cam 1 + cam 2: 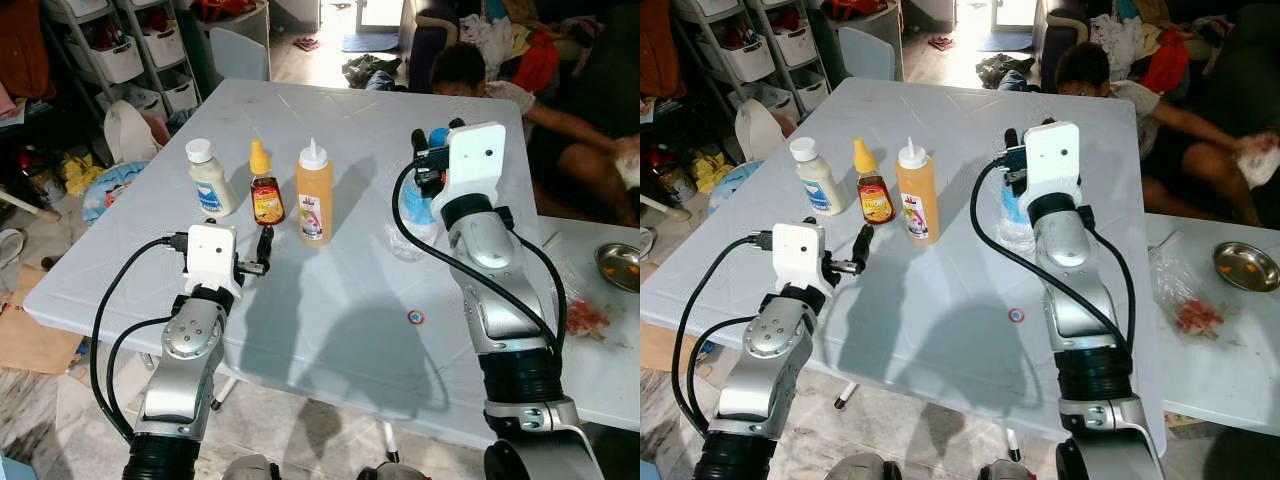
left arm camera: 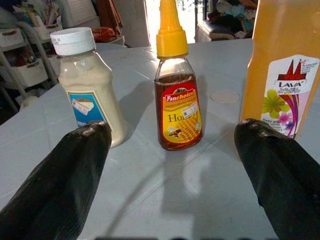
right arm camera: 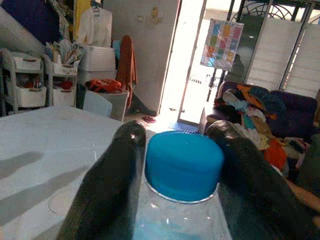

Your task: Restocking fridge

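Three bottles stand in a row on the white table [image 1: 330,330]: a white-capped mayonnaise bottle [image 1: 210,180], a honey bottle [image 1: 266,190] with a yellow tip, and a tall orange sauce bottle [image 1: 314,195]. My left gripper [image 1: 262,248] hovers low just in front of the honey bottle [image 2: 177,100], open, its fingers [image 2: 60,185] spread wide. A clear water bottle [image 1: 413,205] with a blue cap [image 3: 183,162] stands further right. My right gripper [image 3: 182,137] is shut on it, a finger pressed against each side of the cap.
A person [image 1: 470,70] sits behind the table's far right corner. A second table on the right holds a steel bowl [image 1: 620,265] and a plastic bag of red food [image 1: 585,315]. A small red ring [image 1: 416,318] lies on the table. Shelves with bins [image 1: 120,50] stand at back left.
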Tool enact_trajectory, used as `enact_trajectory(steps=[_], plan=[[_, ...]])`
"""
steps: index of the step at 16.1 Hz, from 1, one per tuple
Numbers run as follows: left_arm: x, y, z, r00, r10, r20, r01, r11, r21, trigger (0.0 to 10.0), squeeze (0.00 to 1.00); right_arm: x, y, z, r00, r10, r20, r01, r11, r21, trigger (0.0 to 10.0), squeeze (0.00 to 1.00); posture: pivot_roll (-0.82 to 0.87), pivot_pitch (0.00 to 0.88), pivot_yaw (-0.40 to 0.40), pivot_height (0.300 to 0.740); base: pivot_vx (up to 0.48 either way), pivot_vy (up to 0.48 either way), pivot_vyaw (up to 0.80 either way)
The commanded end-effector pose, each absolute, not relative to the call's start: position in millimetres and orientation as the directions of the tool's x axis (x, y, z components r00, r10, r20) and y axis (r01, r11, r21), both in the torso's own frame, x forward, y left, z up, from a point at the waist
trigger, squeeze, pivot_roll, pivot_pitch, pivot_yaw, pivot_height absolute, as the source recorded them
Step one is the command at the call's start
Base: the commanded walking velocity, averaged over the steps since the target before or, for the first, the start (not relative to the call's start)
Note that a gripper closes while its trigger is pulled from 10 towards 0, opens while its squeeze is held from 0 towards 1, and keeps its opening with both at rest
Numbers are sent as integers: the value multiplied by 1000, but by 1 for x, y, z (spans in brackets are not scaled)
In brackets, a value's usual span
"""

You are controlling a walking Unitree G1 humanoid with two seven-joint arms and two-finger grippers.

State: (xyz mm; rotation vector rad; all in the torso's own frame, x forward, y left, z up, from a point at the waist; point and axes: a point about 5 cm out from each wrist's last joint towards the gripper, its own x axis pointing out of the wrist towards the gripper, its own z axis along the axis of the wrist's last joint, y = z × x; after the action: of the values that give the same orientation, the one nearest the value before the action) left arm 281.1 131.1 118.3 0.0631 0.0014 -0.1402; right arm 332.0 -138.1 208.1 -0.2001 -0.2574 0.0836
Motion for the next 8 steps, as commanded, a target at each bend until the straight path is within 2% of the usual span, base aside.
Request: enact_trajectory(steps=[1,8], plan=[[283,132,119,991,-134,-6,134,988,74,10000,0,332,-136,215,958,113,265,-63,980,-188,0,0,-1,0,30,740,0,0,0],[286,131,118,990,-137,-13,138,986,90,10000,0,333,-140,214,972,85,221,-67,994,-87,0,0,1,0,32,740,0,0,0]])
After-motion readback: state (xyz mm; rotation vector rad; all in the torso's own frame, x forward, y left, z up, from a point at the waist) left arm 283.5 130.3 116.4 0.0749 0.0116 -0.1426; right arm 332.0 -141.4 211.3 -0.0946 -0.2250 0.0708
